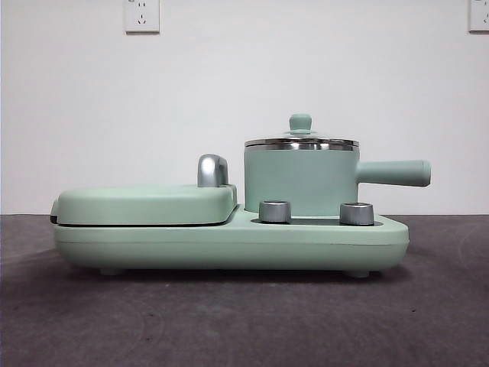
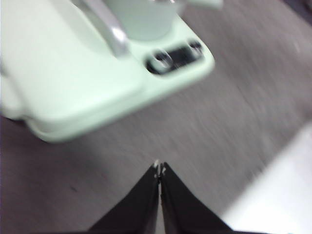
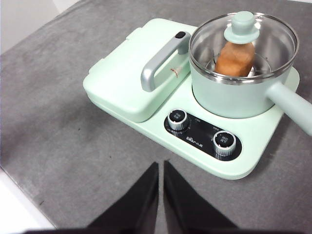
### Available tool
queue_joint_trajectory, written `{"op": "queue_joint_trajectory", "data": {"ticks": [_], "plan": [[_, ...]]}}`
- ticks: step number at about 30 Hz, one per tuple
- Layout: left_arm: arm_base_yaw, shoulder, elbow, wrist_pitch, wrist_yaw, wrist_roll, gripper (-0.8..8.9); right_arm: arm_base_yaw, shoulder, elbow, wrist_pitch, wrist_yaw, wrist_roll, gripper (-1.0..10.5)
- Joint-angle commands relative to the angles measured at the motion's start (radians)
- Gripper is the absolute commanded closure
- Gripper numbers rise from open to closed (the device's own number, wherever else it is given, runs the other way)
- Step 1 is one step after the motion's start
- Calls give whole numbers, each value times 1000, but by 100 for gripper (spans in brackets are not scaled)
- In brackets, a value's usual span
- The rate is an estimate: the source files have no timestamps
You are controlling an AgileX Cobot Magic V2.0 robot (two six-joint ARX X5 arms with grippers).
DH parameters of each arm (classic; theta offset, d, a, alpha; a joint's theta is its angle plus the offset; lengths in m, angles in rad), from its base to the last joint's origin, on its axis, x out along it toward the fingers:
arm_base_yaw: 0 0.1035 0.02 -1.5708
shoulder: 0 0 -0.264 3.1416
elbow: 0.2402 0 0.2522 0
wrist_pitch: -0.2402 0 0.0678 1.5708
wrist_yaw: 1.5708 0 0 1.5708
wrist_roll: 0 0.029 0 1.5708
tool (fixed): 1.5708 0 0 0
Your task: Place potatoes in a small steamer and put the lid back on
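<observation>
Looking done: potato (image 3: 235, 59) inside pot (image 3: 234, 95), seen through lid (image 3: 243, 41), which sits flat on pot rim, knob up. Front view agrees, with lid (image 1: 301, 140) seated on pot (image 1: 300, 182) and no gap at the rim. Pot standing on cooker base (image 3: 253, 146), just beside griddle cover (image 3: 126, 83), handle sticking out away from cover.

Left gripper (image 2: 159, 168) over bare table, near cooker base corner, jaws together, nothing held; view blurred, probably moving. Right gripper (image 3: 161, 168) over table too, just short of the two knobs (image 3: 177, 119) on base front, jaws together, empty.

Step in hand, judged: none left of loading or lidding, only pulling clear. Next move likely just parking both arms away from pot, keeping off the pot handle so lid stays put.

Writing: small white print on the black panel between knobs, too small to read. Tiny mark on cover handle base, unreadable. No brand legible on pot or lid.
</observation>
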Motion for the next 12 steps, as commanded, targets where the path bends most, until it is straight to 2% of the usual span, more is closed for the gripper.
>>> {"op": "queue_joint_trajectory", "data": {"ticks": [1,5,6,7,12], "plan": [[119,-60,-42,56,-1,128,807,7,5,6,14,-1,-5,934],[304,-205,-224,253,-2,309,807,7,5,6,14,-2,-5,934],[345,-246,-283,307,-1,327,807,7,5,6,14,-2,-5,934],[377,-282,-333,351,-1,315,807,7,5,6,14,-2,-5,934],[490,-471,-584,524,-32,149,807,6,5,6,14,-2,-5,934]]}}
